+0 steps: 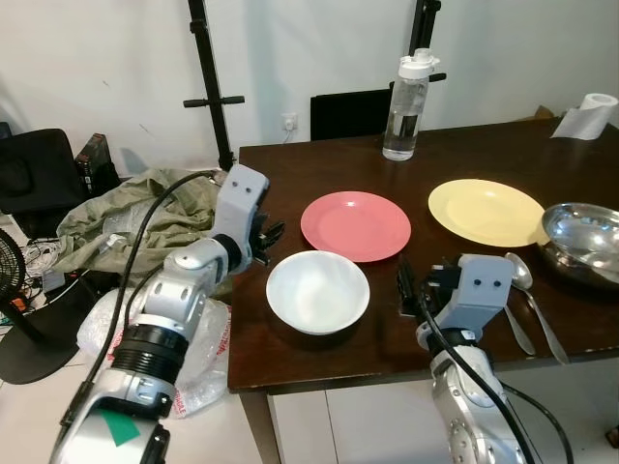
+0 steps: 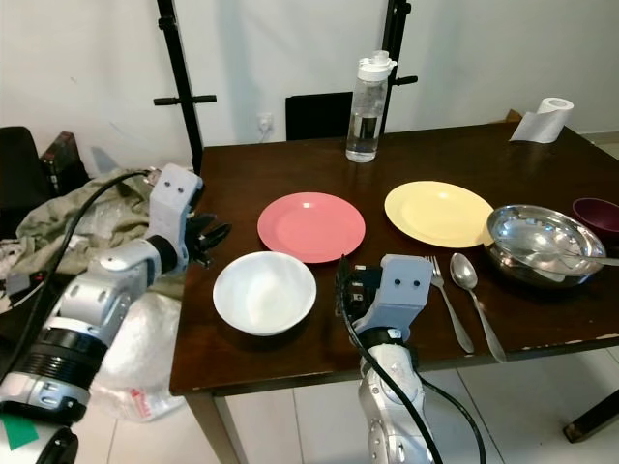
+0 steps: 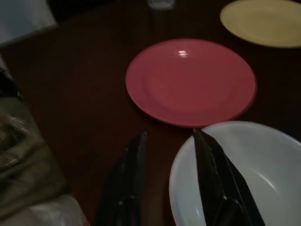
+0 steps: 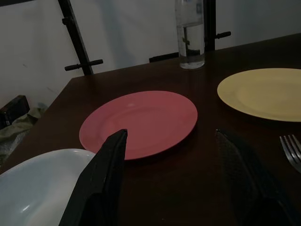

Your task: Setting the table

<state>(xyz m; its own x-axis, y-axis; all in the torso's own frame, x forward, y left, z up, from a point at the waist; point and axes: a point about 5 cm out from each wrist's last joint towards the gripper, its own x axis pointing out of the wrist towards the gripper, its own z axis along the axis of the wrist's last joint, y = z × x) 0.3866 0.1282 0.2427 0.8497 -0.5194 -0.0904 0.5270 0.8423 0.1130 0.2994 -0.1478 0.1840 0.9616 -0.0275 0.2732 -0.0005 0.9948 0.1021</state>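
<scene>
Hovering at frame centre-left, the left gripper (image 3: 167,181) stands spread apart beside the far-left rim of the white bowl (image 1: 317,290). The right gripper (image 4: 171,179), fingers wide and holding nothing, sits lower centre on the table (image 1: 290,164). Beyond: pink plate (image 1: 355,225), yellow plate (image 1: 486,212), spoon (image 2: 472,290), fork (image 2: 448,300), steel bowl (image 2: 537,242), water bottle (image 1: 405,106) upper centre.

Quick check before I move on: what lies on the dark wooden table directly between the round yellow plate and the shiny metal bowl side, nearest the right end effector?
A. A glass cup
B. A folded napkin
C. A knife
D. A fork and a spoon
D: a silver fork and a silver spoon lie side by side just beyond the right end effector, below the round yellow plate.
</scene>
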